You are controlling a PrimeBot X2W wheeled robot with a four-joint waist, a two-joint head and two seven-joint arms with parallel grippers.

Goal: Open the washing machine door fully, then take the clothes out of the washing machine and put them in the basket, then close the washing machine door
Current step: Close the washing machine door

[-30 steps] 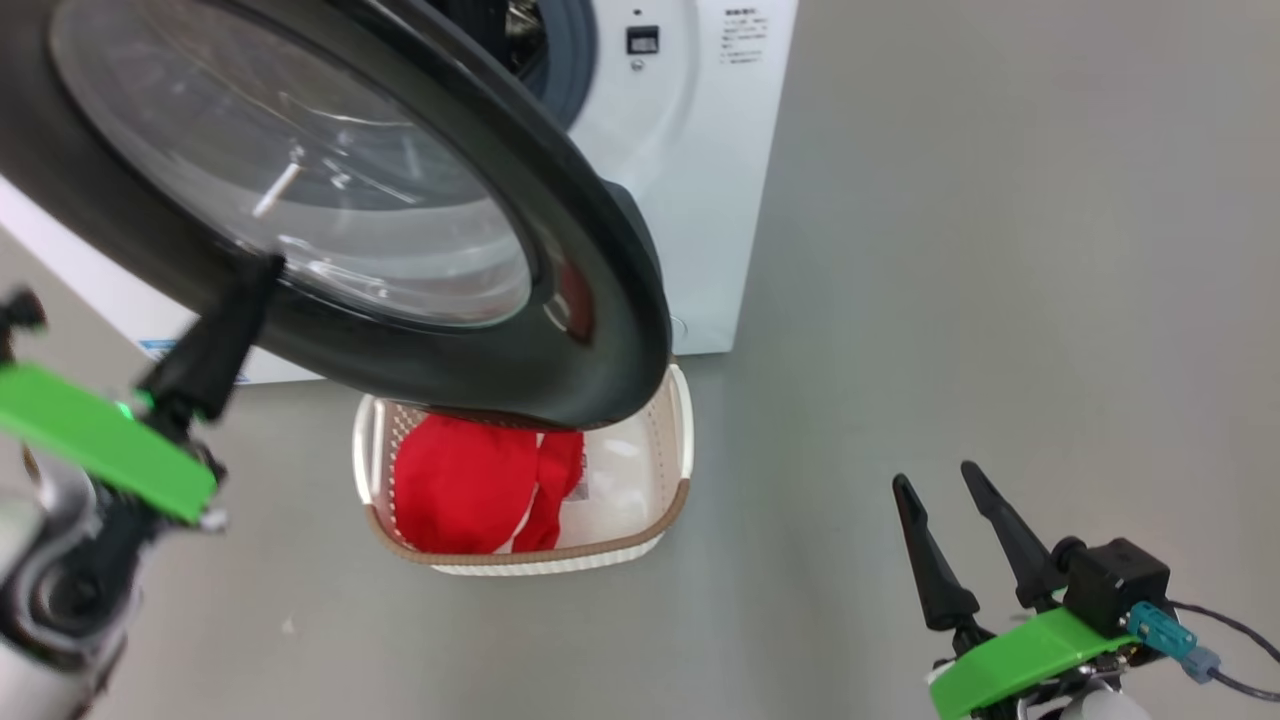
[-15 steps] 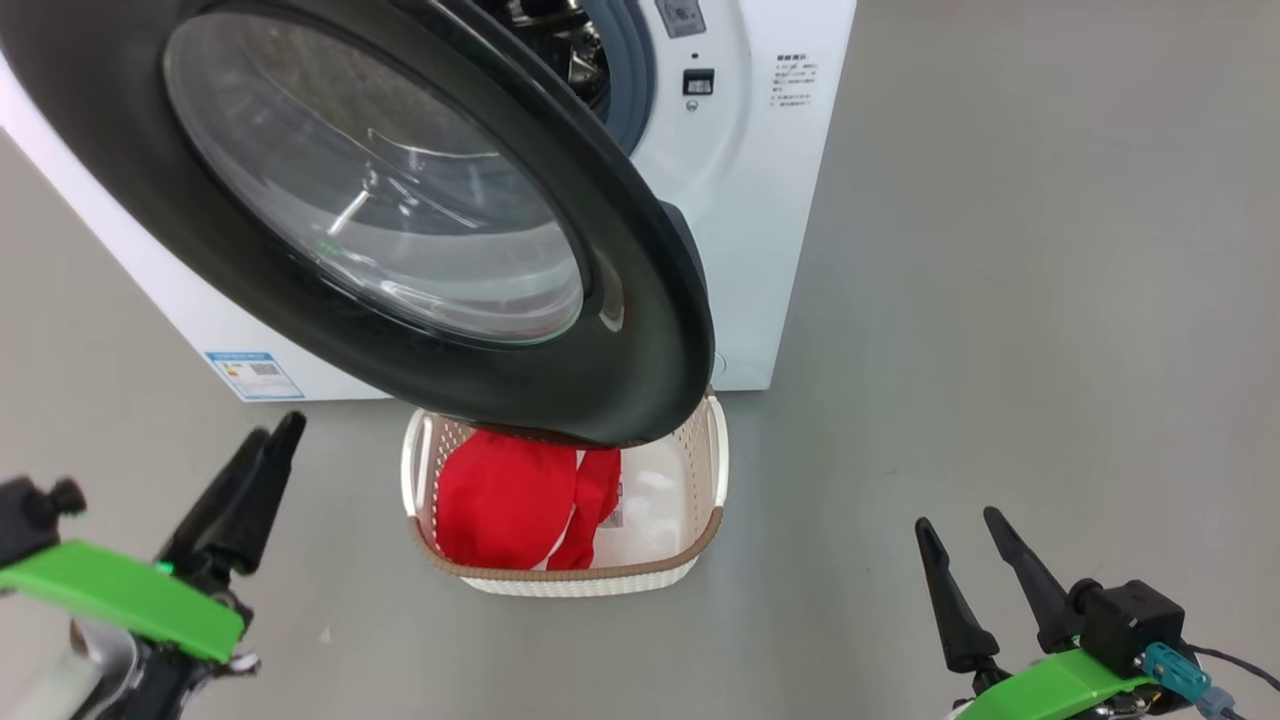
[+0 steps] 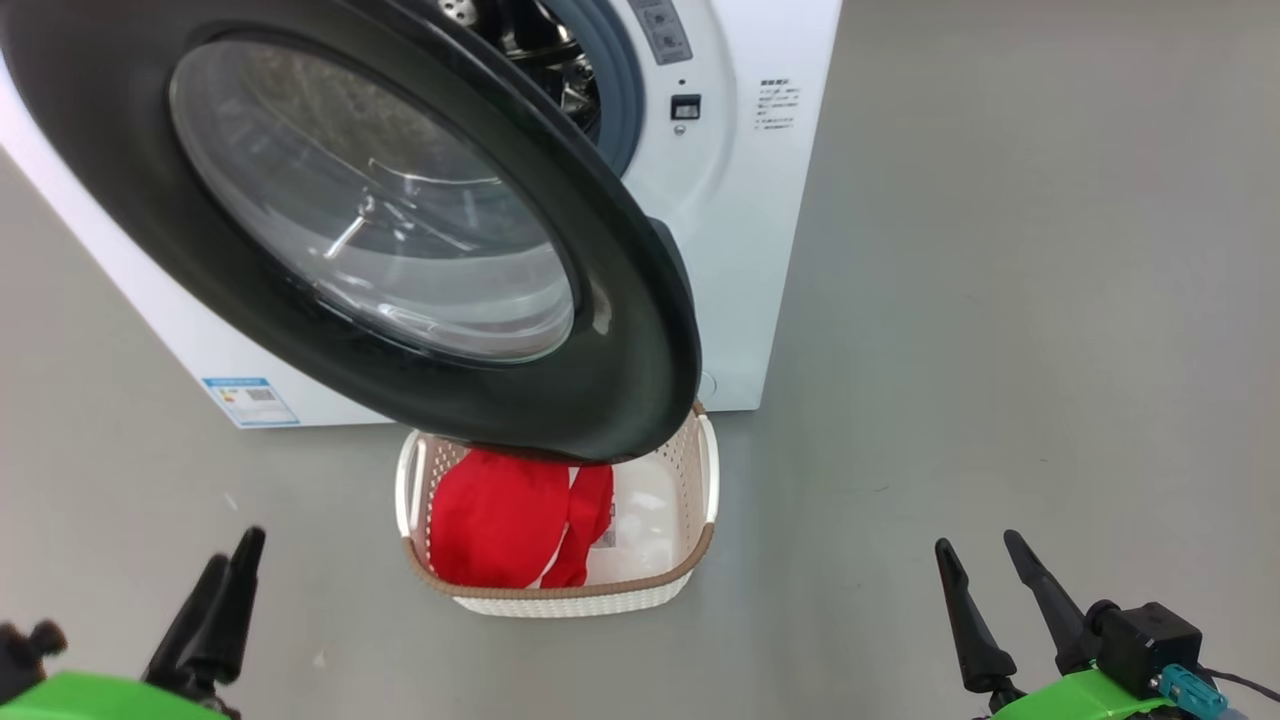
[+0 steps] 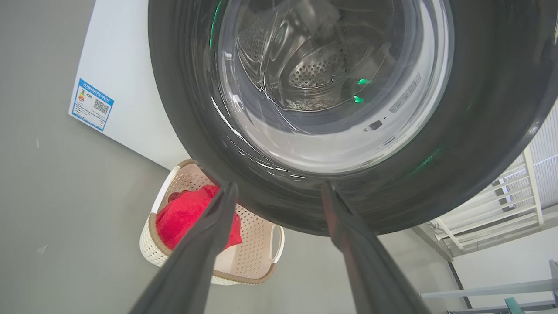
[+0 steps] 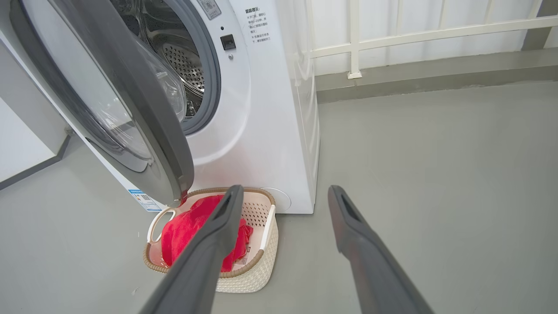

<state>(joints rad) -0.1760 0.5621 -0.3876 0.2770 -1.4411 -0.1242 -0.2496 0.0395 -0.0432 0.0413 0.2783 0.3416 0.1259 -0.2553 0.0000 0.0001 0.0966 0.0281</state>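
Note:
The washing machine door (image 3: pixel 400 230) hangs partly open, its black rim over the basket (image 3: pixel 560 592). Red clothes (image 3: pixel 500 520) lie in the basket's left half, in front of the white washing machine (image 3: pixel 740 250). My left gripper (image 3: pixel 235 550) is at the lower left, clear of the door; the left wrist view shows the left gripper (image 4: pixel 279 185) open and empty, pointing at the door's rim (image 4: pixel 479 131), with the basket (image 4: pixel 244 261) and clothes (image 4: pixel 183 218) below. My right gripper (image 3: pixel 975 542) is low on the right, open and empty (image 5: pixel 285 188). The steel drum (image 5: pixel 183 61) shows behind the door (image 5: pixel 130 109).
Bare grey floor (image 3: pixel 1000 300) stretches to the right of the washer. A white railing (image 5: pixel 392 35) runs along the wall behind. A blue label (image 3: pixel 250 400) sits low on the washer's front. The open door overhangs the basket's far end.
My left gripper has come off the door's lower rim, dropped back toward the lower left and opened. The head view has shifted. The right gripper stays open.

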